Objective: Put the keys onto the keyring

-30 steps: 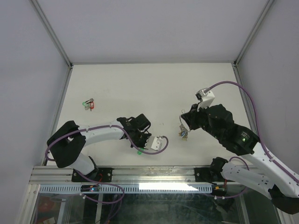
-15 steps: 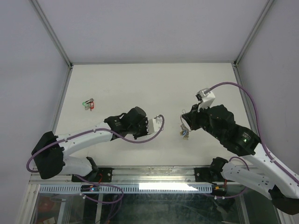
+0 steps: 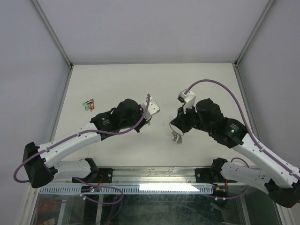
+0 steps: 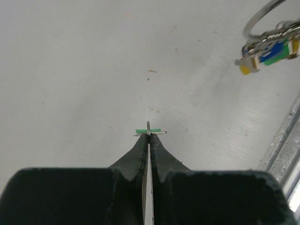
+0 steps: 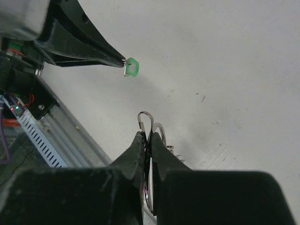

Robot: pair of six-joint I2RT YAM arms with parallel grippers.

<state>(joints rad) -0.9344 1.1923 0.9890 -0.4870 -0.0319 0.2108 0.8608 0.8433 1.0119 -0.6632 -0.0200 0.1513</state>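
Just left of the keyring (image 4: 268, 36), above the surface (image 4: 70, 70), the left gripper (image 4: 148, 138) is pressed together on the green key (image 4: 149, 131), its head pointing outward toward the ring. The right gripper (image 5: 146, 139) pinches the hanging keyring; key and ring are near, not touching.

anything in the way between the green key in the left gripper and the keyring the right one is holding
Nothing visible. The green key, pinched in the left gripper, faces the keyring held in the right gripper, with only open air between them above the table.
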